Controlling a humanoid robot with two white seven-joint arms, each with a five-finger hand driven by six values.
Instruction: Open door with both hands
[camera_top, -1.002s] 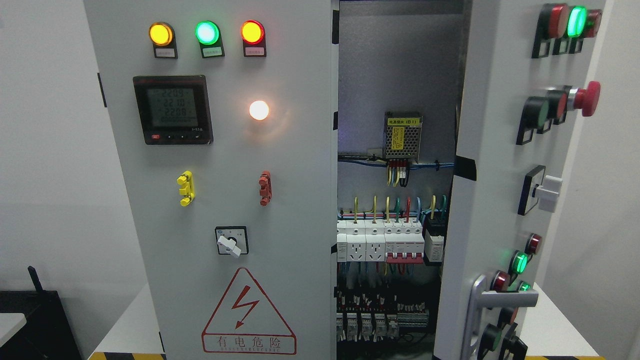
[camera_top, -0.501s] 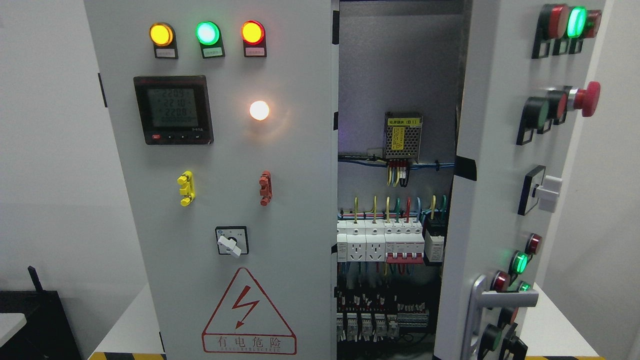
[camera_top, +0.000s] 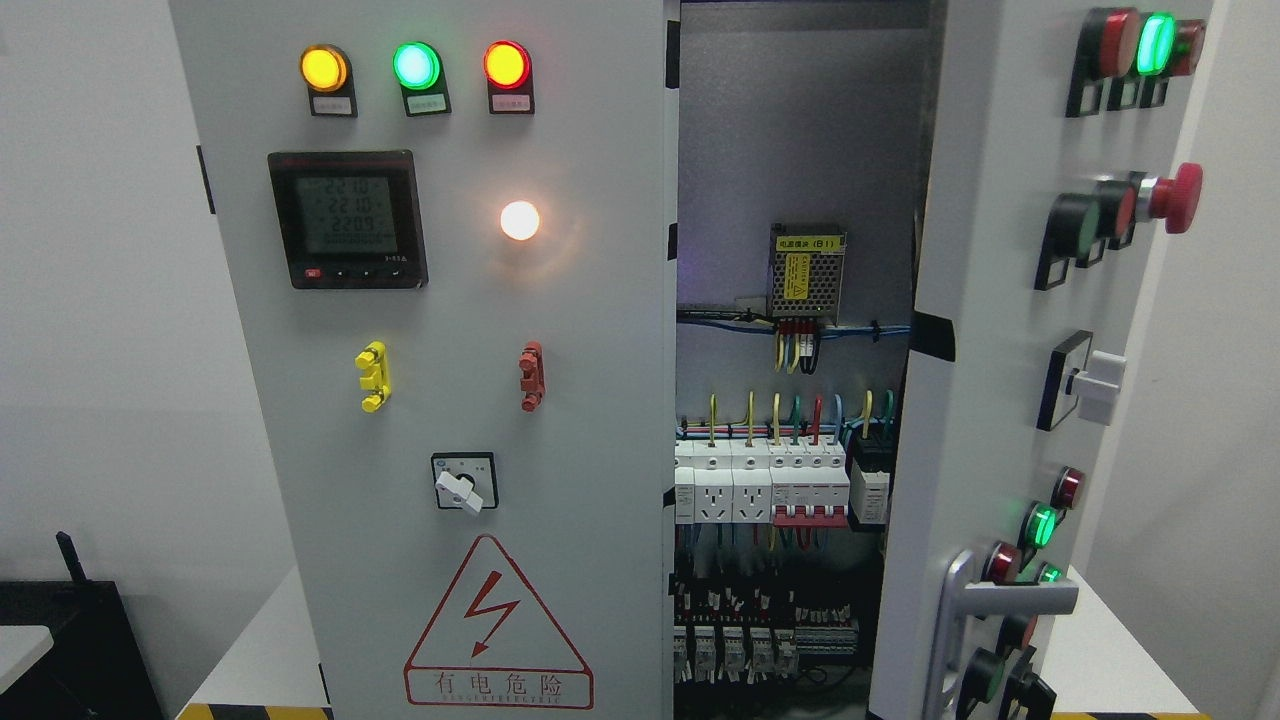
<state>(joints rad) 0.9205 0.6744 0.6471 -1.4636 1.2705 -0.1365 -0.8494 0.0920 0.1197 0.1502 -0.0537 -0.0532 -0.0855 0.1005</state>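
I see neither of my hands in the head view. The right door (camera_top: 1000, 330) stands swung open toward me, its silver handle (camera_top: 1000, 600) near its lower edge; the left door (camera_top: 440, 400) looks shut, though its hinge side is hard to judge. Breakers (camera_top: 770, 485) show in the gap between.

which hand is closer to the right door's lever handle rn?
Neither can be called: no hand or arm shows in the head view. The lever handle sits low on the open right door, untouched.

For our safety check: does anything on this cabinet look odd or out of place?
Nothing looks damaged. The right door stands swung open, exposing live-looking wiring; the left door is shut. No robot hand shows.
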